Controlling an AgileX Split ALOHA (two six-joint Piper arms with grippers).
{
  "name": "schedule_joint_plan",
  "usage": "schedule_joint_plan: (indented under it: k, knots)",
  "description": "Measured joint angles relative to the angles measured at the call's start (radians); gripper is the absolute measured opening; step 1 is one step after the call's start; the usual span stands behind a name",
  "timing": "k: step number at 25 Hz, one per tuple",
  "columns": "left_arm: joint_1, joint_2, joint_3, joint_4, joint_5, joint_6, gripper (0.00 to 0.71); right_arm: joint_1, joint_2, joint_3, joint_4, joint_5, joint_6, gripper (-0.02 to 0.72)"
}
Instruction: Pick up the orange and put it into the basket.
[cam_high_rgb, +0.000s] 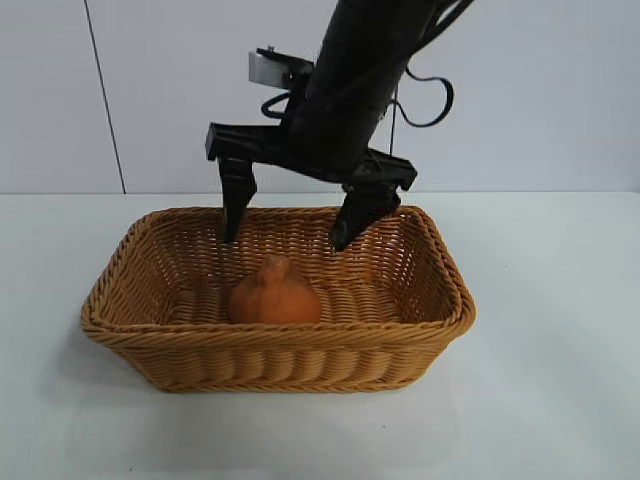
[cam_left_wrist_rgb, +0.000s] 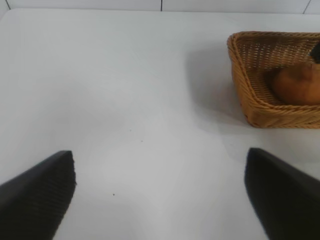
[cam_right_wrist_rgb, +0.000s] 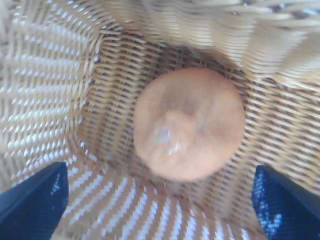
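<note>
Basket (cam_left_wrist_rgb: 260, 80) cropped at frame edge in left wrist view

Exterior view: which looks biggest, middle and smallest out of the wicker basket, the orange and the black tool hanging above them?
1. Wicker basket, clearly the widest.
2. Right tool, open above the basket; its spread spans more than the fruit, though nearness to the camera makes this unsure.
3. Orange, lying inside the basket.

The basket (cam_high_rgb: 440, 300) is showing tightly woven wicker with a braided rim and a slight sheen. The orange (cam_high_rgb: 275, 297) is looking matt and rough-skinned. The table (cam_left_wrist_rgb: 125, 100) is appearing smooth and matt white. The right gripper (cam_high_rgb: 290, 232) is wearing matt black fingers.
</note>
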Motion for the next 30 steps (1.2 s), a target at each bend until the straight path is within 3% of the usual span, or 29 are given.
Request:
schedule_joint_plan:
  k: [2, 5, 12, 25, 30]
  knots:
    - [0.000, 0.000, 0.000, 0.000, 0.000, 0.000, 0.651, 0.000, 0.000, -0.062, -0.046, 0.120, 0.006, 0.694]
    - [0.000, 0.000, 0.000, 0.000, 0.000, 0.000, 0.651, 0.000, 0.000, -0.126, -0.128, 0.198, 0.022, 0.694]
    - [0.000, 0.000, 0.000, 0.000, 0.000, 0.000, 0.651, -0.040, -0.003, -0.145, -0.210, 0.212, 0.040, 0.694]
    - [0.000, 0.000, 0.000, 0.000, 0.000, 0.000, 0.651, -0.458, -0.003, -0.145, -0.234, 0.218, -0.025, 0.694]
    - [0.000, 0.000, 0.000, 0.000, 0.000, 0.000, 0.651, -0.525, -0.003, -0.145, -0.234, 0.219, -0.032, 0.694]
